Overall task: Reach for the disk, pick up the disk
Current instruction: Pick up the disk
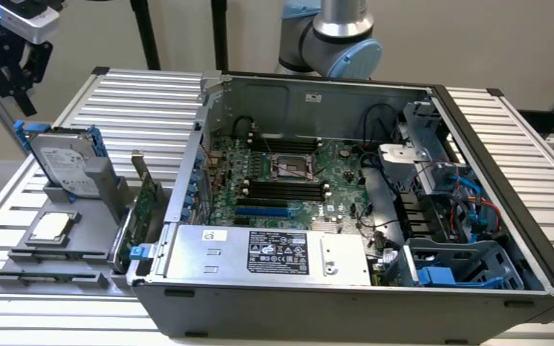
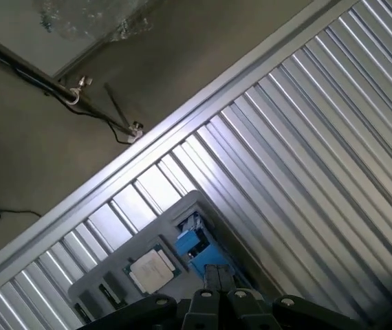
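One disk (image 1: pixel 60 167), label print unreadable

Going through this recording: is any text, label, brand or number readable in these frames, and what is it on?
Nothing can be read.
Disk, white label: print too small.
Power supply, black label: print too small.
Power supply, small white sticker: blurred.
Case, back-wall tag: blurred.

No wording is legible. The black label (image 1: pixel 278 251) on the silver metal box (image 1: pixel 345 254), lower centre of the exterior view, carries white print too small to read.
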`<control>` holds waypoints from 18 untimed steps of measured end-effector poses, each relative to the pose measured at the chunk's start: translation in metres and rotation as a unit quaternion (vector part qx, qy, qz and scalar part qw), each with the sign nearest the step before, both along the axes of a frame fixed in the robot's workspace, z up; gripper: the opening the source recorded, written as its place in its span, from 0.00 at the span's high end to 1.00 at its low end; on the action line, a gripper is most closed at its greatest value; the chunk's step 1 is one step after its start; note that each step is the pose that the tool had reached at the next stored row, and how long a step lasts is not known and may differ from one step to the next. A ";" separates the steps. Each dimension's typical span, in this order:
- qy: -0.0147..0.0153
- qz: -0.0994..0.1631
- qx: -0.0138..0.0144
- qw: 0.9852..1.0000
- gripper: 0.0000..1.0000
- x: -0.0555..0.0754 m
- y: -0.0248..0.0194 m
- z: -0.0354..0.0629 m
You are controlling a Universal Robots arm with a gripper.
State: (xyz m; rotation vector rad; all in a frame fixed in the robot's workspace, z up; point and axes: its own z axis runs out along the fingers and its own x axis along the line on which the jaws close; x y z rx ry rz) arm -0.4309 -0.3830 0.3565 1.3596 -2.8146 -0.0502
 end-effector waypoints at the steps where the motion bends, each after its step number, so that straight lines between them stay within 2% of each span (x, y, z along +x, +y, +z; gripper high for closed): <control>1: 0.000 0.009 0.000 1.000 0.89 0.000 0.0000 0.0000; 4: 0.000 0.036 0.000 0.999 0.89 0.000 0.0000 0.0000; 8: 0.000 0.072 0.000 0.997 0.89 0.000 0.0000 0.0000; 14: 0.000 0.117 0.000 0.993 0.89 0.000 0.0000 0.0000; 18: 0.000 0.146 0.000 0.989 0.89 0.000 0.0000 0.0001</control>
